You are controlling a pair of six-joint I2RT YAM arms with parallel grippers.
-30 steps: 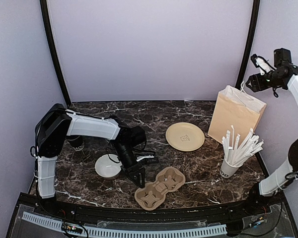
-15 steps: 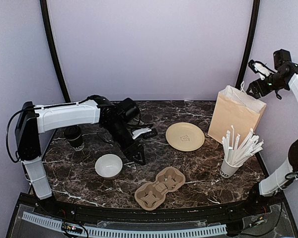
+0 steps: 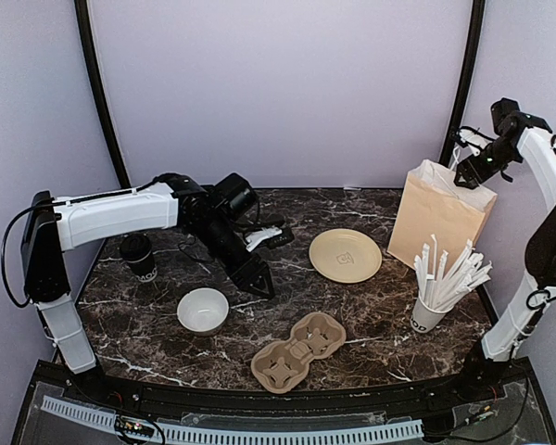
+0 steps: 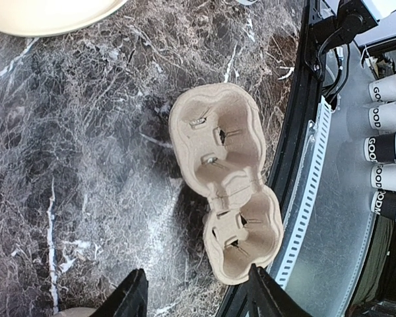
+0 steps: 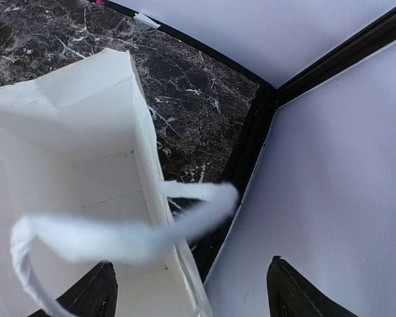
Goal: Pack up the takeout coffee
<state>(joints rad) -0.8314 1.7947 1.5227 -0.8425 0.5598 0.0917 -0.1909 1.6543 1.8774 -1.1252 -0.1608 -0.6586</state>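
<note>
Locates the takeout coffee [image 3: 141,257] upright at the left rear of the marble table [image 3: 380,306], beside the left arm, well apart from both grippers; cannot tell whether lidded. Finds the left gripper [image 3: 276,264] raised over mid-table, fingers spread, nothing between them. Looks down from its wrist onto the pulp cup carrier [image 4: 224,185], flat near the front edge. Notes the white bowl [image 3: 203,310] left of the carrier, the tan plate [image 3: 345,255] behind it, the cup of straws [image 3: 431,311] at right front. Places the right gripper [image 5: 191,294] just above the open paper bag [image 3: 440,215], fingers wide apart, gripping nothing. Sees the bag's white cord handle [image 5: 119,238] looping, blurred, across the opening.
</note>
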